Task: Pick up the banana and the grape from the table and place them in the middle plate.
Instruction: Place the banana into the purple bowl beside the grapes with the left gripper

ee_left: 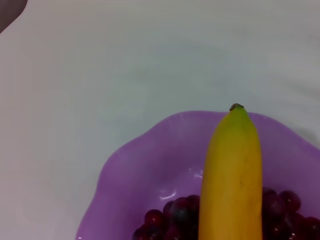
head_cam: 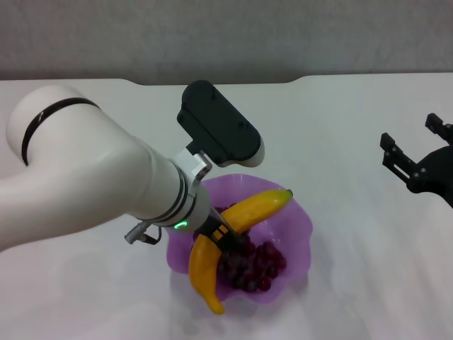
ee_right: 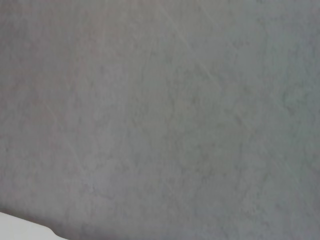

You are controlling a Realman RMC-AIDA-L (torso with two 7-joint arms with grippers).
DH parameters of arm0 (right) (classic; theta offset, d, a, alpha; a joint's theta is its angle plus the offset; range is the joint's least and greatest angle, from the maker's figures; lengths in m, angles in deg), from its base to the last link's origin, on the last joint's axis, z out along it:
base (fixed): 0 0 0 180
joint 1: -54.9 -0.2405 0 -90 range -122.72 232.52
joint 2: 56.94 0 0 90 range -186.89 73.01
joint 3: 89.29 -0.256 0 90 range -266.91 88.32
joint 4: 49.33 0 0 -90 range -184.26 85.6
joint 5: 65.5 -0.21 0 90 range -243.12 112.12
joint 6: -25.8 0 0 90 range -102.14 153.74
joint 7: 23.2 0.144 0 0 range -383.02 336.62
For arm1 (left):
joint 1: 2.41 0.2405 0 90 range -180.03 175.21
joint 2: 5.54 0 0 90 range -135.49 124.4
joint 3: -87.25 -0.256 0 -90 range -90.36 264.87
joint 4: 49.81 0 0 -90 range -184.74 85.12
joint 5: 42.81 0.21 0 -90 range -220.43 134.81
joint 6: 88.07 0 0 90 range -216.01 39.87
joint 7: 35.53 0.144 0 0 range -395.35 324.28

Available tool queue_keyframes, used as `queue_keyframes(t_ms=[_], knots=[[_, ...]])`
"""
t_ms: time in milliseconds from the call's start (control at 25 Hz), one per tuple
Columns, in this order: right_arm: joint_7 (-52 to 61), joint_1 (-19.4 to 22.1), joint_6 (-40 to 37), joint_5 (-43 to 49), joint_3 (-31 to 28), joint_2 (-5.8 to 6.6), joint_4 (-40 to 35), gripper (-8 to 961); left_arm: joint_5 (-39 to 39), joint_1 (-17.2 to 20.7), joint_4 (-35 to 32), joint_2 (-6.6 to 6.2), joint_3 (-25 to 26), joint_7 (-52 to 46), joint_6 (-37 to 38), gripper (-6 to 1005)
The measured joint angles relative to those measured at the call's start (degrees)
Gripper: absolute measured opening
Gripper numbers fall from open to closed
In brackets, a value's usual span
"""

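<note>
Left gripper (head_cam: 225,237) angled down over middle plate (head_cam: 301,219), jaws grasping banana (head_cam: 241,216), right gripper (head_cam: 417,159) parked, jaws released

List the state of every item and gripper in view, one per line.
banana: held over the plate, above the grapes, one end jutting past the rim.
grape: resting inside the plate.
middle plate: upright on the table.
left gripper: jaws shut on the banana.
right gripper: open, parked at the right.
</note>
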Motion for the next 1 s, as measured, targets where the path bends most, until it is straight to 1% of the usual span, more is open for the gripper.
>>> queue_keyframes(t_ms=[160, 600, 800, 1000], knots=[[0.0, 0.0, 0.0, 0.0, 0.0, 0.0, 0.0, 797, 0.0, -0.2, -0.2, -0.06, -0.1, 0.0, 0.3, 496], [0.0, 0.0, 0.0, 0.0, 0.0, 0.0, -0.2, 796, -0.1, -1.5, -0.6, -0.03, -2.1, 0.0, 0.7, 545], [0.0, 0.0, 0.0, 0.0, 0.0, 0.0, -0.1, 796, -0.1, -1.5, -1.8, 0.0, -2.8, 0.0, 0.8, 568], [0.0, 0.1, -0.1, 0.0, 0.0, 0.0, -0.1, 796, 0.3, -1.3, -2.5, 0.02, -2.8, 0.0, 0.8, 640]])
